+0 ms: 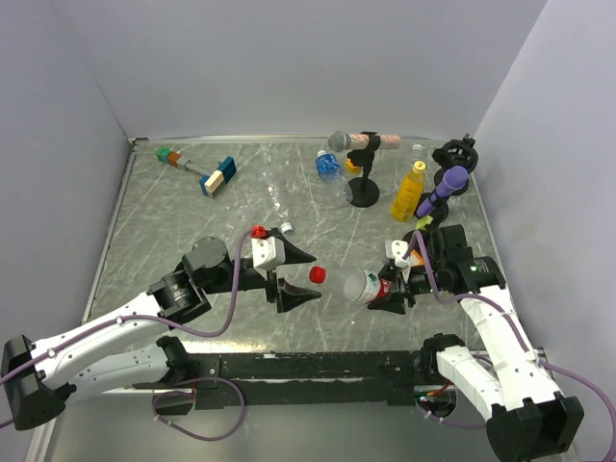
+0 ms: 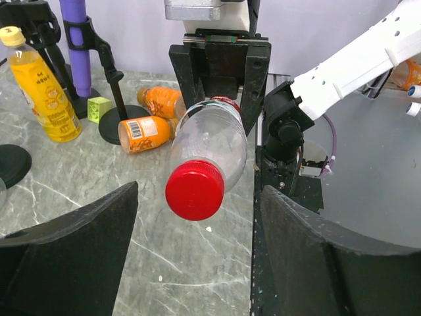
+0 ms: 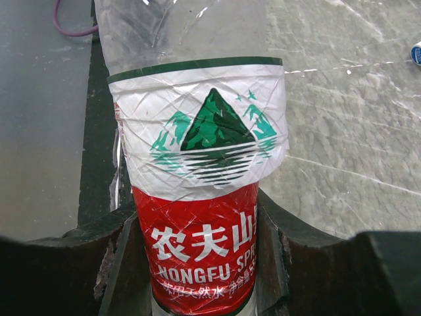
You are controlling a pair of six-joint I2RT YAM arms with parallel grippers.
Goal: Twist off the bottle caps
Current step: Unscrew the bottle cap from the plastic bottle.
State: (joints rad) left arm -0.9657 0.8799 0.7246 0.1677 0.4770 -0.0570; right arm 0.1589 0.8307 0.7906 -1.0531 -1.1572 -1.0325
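We judge the Nongfu water bottle [image 1: 354, 284] light and crushable: right gripper [image 1: 390, 289] clamps its lower half, left gripper [image 2: 197, 247] stands open astride the ribbed red cap [image 2: 195, 189], best grasped there.

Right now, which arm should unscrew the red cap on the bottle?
Left. The left gripper stands open around the red cap, not touching it, while the right gripper is clamped on the bottle at its label.

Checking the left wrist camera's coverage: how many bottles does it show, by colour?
Clear bottle, red cap: 1
Yellow bottle: 1
Orange bottles: 2
Total: 4; the orange scrap at the right edge is unclear.
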